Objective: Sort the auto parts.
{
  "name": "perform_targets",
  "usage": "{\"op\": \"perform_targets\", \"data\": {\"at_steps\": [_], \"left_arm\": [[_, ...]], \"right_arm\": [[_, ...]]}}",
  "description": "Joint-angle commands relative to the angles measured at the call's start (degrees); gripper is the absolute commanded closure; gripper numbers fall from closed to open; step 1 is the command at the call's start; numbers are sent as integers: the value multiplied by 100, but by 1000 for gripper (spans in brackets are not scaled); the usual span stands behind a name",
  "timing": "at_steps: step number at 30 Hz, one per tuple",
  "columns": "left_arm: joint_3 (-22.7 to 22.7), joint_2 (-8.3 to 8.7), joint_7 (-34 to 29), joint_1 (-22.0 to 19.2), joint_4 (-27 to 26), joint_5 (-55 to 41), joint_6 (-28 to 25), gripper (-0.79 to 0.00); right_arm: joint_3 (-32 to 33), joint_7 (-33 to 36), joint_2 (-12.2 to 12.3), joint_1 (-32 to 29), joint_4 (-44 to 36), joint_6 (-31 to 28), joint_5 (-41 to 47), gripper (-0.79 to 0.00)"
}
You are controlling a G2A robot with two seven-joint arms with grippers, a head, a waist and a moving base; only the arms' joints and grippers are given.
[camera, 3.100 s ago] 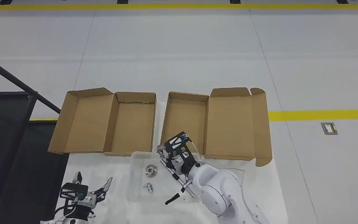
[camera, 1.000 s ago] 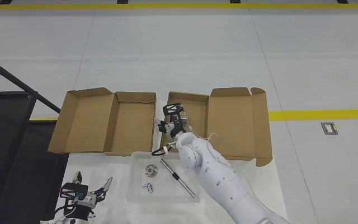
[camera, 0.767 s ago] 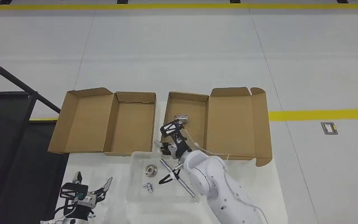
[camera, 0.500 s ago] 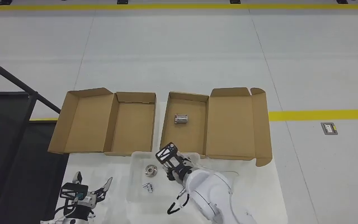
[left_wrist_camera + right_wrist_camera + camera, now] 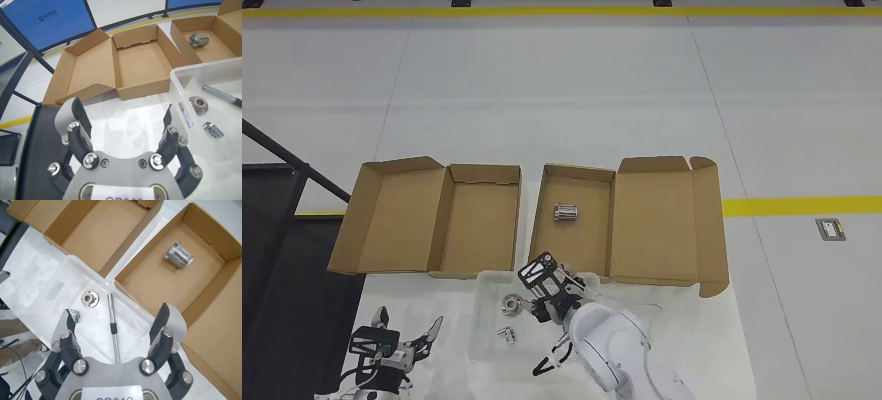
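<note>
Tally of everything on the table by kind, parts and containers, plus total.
Cardboard boxes: 2
Clear bin: 1
Ribbed cylinder, in a box: 1
Round flange, in the bin: 1
Rod, in the bin: 1
Small block, in the bin: 1
Total: 7

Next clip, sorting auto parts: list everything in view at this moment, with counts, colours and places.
Plastic bin: 1, clear, on white table.
Cardboard boxes: 2, brown, open, behind the bin; left box empty, right box holding one part.
Splined cylinder: 1, silver, in right box.
Rod: 1, silver with black sleeve, in bin.
Flanged hub: 1, silver, in bin.
Drilled block: 1, silver, in bin.
Left pincer: 1, black pads, open, beside bin.
Right pincer: 1, black pads, open, above bin.
</note>
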Motion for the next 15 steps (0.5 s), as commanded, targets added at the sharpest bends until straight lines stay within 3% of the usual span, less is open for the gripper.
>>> {"op": "perform_targets", "data": {"at_steps": [1,6,12,15], "left_arm": [[0,0,0,0,0,0,0,-785],[0,0,0,0,0,0,0,-785],[0,0,0,0,0,0,0,-785],[0,0,0,0,0,0,0,-785]], "right_arm": [[-324,454,-29,195,255,-377,-333,-785],[-984,1248,-231,599,965,-99,-747,-613],[-1048,1188,-436,997,1931,386,-536,-517],[-984,1132,-483,1090,2240,446,-432,-403]]}}
